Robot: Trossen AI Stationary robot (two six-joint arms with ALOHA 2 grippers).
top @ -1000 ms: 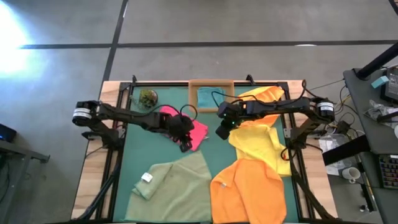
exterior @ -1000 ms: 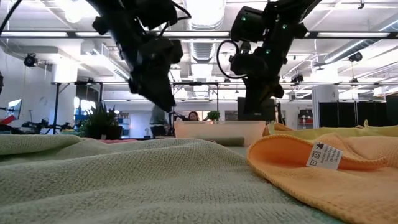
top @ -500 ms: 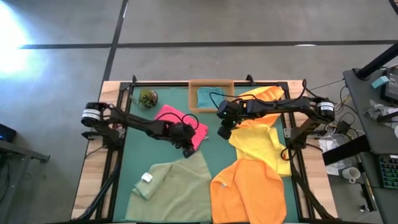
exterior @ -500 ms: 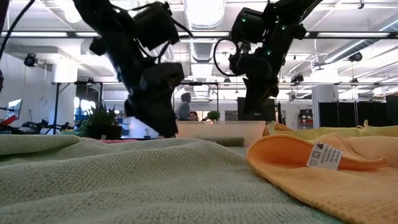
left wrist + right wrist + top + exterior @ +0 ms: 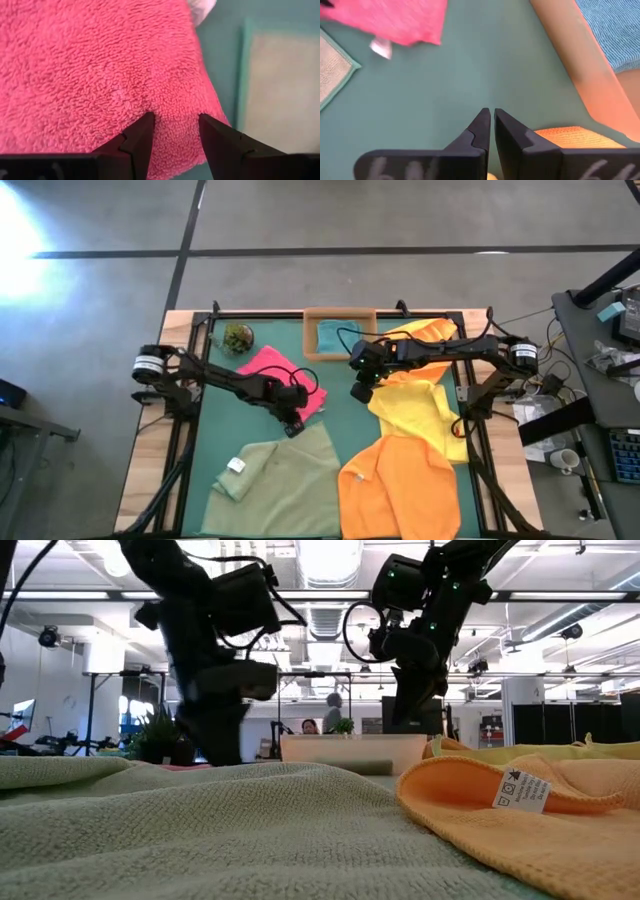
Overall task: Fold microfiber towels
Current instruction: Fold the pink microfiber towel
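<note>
a: where's the left gripper (image 5: 292, 423)?

b: low over the near edge of the hot pink towel (image 5: 283, 377), which lies on the green mat (image 5: 340, 405) at about ten o'clock from the mat's middle. its fingers (image 5: 141, 137) stand apart with the pink pile showing between them, the tips down against the cloth. nothing is pinched between them.

a: and the right gripper (image 5: 361, 392)?

b: it hangs above bare mat, near the centre, at three o'clock from the pink towel. the fingertips (image 5: 483, 121) are almost together, just a sliver of gap, holding nothing.

a: the other towels?

b: the sage green towel (image 5: 285, 480) is spread at seven o'clock. the orange towel (image 5: 405, 485) lies at five o'clock, and the yellow towel (image 5: 420, 405) is at three o'clock, overlapping it. the teal towel (image 5: 333, 335) sits in the cardboard tray (image 5: 340, 312) at twelve.
</note>
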